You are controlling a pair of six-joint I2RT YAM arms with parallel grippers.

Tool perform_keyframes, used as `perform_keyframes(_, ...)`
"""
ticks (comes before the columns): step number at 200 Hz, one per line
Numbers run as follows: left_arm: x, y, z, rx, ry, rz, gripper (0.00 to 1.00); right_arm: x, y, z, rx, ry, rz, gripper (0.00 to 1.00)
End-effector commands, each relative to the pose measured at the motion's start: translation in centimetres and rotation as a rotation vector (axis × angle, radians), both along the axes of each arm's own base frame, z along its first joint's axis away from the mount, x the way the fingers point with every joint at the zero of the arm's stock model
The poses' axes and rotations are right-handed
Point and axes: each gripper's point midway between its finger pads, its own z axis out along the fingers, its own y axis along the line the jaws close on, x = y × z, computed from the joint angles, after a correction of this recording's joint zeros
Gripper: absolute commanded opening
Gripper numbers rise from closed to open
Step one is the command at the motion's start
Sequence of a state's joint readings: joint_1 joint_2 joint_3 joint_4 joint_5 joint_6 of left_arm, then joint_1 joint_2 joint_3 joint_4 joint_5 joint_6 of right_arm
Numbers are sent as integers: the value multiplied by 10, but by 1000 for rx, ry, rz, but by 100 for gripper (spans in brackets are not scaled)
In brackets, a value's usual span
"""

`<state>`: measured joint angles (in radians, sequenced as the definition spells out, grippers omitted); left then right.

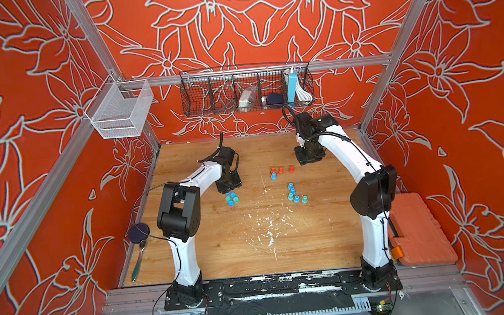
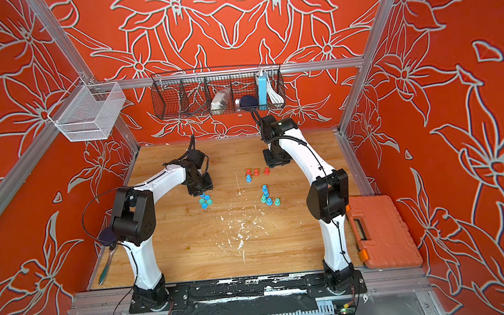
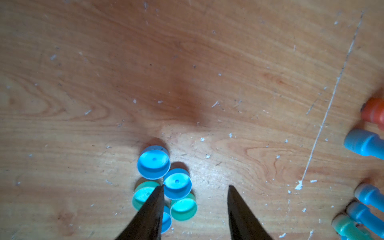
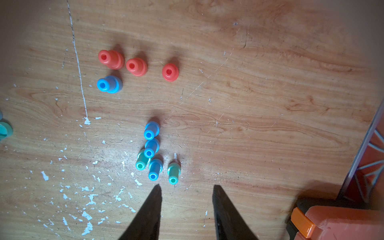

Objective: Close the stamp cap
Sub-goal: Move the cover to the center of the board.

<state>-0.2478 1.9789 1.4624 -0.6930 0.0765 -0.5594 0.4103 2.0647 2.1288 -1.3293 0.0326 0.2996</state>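
Five loose caps (image 3: 153, 162) lie in a tight cluster on the desk (image 3: 207, 62), open side up and touching one another: three blue and two green shallow round cups. The left hand (image 3: 195, 187) hangs right over them, pointing down. In the left wrist view one of its fingers (image 3: 151, 212) covers part of a green cap and a blue one, and the other stands over bare wood beside the cluster. Its jaws are parted and grasp nothing; whether the finger touches the caps cannot be told. In both top views the cluster peeks out just at the near edge of that hand, left of the desk's middle, with the left arm bent at the elbow and reaching in. Well apart, toward the right arm's side, five uncapped stamps (image 4: 151, 129), three blue and two green, stand close together. Farther back stand three red stamps (image 4: 136, 66) and, just beside one of them, a lone blue stamp (image 4: 109, 84), all on broader bases. The right hand (image 4: 186, 185) hangs near the back of the desk beyond the red stamps, pointing down, its jaws parted and empty. An orange case (image 1: 418, 227) lies at the desk's right edge.
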Motion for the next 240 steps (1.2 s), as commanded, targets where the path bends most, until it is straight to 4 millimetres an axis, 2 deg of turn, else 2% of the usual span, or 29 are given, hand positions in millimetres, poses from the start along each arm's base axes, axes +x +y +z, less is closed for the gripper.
perform_keyframes(1, 2, 8, -12, 26, 18, 5, 50, -2, -2, 14, 11, -26, 3, 43)
perform_keyframes(83, 11, 16, -28, 35, 35, 9, 50, -16, -5, 13, 13, -6, 19, 42)
perform_keyframes(116, 12, 14, -34, 31, 48, 2, 50, -18, -9, 18, 0, -17, 28, 42)
perform_keyframes(151, 7, 12, -52, 24, 90, 5, 50, -20, -18, 30, -16, -26, 26, 42)
perform_keyframes(193, 10, -6, -49, 23, 81, -22, 49, -27, -32, 36, -17, -47, 14, 42)
perform_keyframes(240, 8, -49, -47, 21, 76, -84, 49, -35, -44, 37, -16, -54, 0, 42)
